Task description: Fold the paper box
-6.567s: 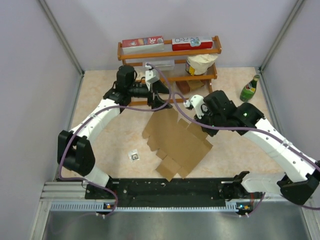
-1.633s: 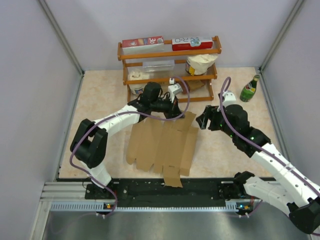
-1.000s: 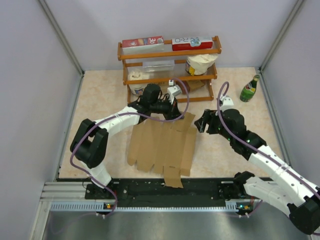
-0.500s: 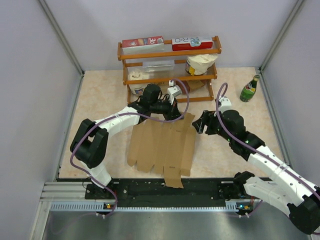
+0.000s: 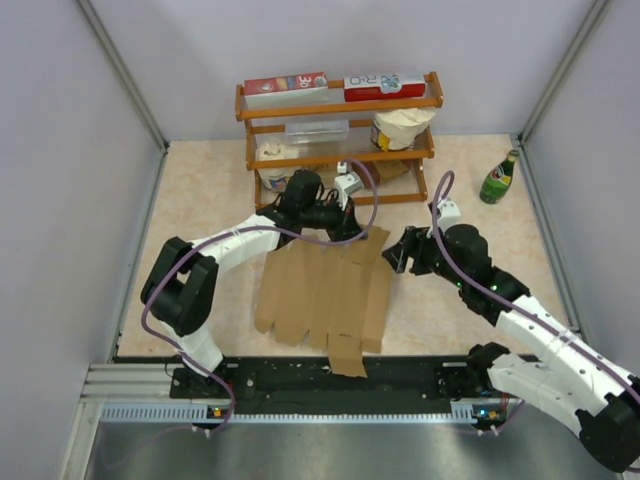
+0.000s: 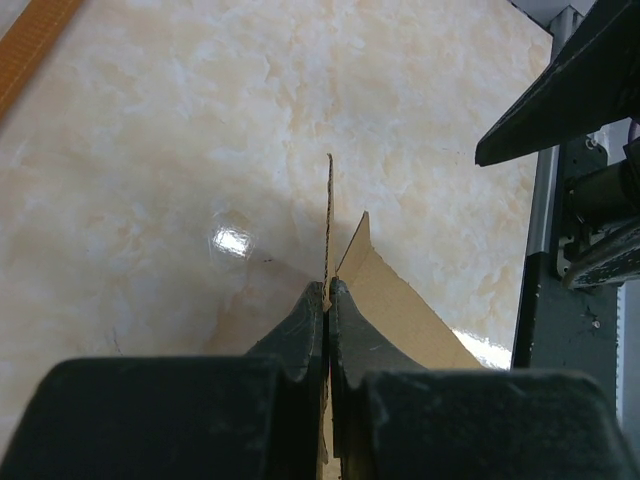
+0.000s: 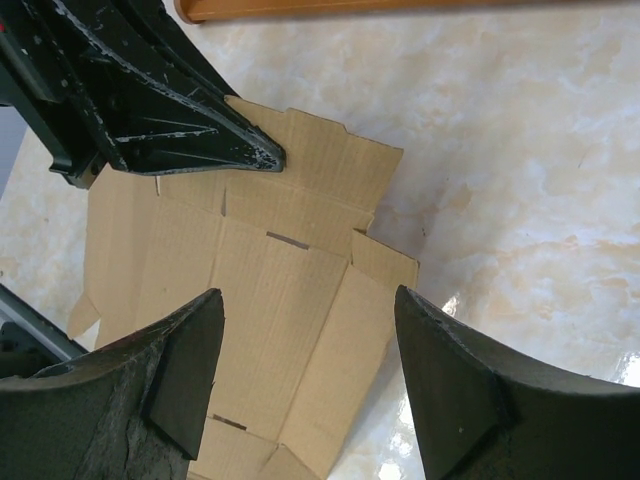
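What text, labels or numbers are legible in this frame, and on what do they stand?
"30": probably, on the left red-and-white carton atop the shelf.
right red-and-white carton: large letters, too blurred to read.
green bottle: label too small to read.
paper box: no print.

The paper box [image 5: 325, 290] lies flat on the table [image 5: 200, 200], the left gripper [image 5: 347, 228] at its 12 o'clock edge. The right gripper [image 5: 398, 255] is just beside its 2 o'clock side.
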Available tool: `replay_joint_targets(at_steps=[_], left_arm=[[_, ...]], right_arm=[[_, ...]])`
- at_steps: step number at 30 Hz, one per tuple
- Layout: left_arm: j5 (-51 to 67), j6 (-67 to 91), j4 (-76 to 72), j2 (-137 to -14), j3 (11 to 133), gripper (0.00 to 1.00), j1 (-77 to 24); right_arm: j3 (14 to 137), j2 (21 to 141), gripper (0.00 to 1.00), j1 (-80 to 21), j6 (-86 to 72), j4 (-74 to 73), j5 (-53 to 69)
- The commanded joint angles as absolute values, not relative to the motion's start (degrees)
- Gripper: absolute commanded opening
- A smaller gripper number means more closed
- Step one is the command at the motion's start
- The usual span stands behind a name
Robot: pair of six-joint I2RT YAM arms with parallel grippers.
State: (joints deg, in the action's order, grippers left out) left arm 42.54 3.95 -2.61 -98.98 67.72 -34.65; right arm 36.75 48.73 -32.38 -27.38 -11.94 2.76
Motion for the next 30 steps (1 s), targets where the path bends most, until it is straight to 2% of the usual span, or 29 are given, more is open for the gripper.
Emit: replay_joint_targets(at_steps=[1, 14, 30], left_arm=[[42.45, 6.5, -8.52, -98.79, 65.66, 0.0, -34.89], [33.93, 9.49, -6.59, -97.74, 63.81, 0.0, -34.89], [34.8, 10.98, -8.7, -95.01, 59.42, 0.0, -34.89]], right_arm=[[35.77, 45.71, 0.68, -31.73, -29.26, -10.37, 3.43], [35.07, 42.98, 0.67, -31.73, -33.83, -17.49, 1.93], [33.14, 40.52, 0.66, -31.64, -34.89, -18.72, 3.6]])
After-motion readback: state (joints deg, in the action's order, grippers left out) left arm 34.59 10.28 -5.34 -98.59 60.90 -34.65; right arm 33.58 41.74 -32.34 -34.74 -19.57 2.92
